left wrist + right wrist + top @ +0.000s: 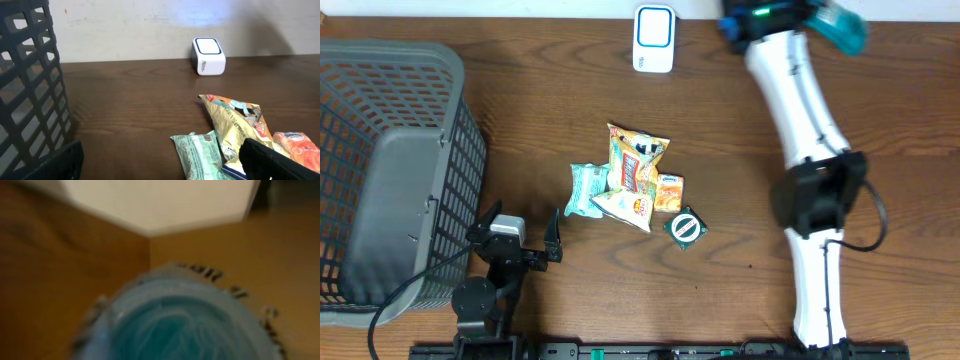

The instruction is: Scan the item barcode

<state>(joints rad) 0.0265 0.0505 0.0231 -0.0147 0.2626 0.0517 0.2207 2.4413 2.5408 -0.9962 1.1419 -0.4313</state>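
A white scanner with a blue ring (653,38) stands at the table's far edge; the left wrist view shows the scanner (208,56) against the wall. My right gripper (817,17) is at the far right, to the right of the scanner, shut on a teal item (845,30). The right wrist view is blurred, and the teal item (185,325) fills its lower half and hides the fingers. My left gripper (523,237) rests open near the front left, empty, its dark fingers (272,162) at the frame's lower corners.
A pile of snacks lies mid-table: a mint green packet (588,190), a yellow chip bag (635,165), an orange packet (669,192) and a dark round item (685,227). A grey mesh basket (460,130) stands at the left, beside my left arm.
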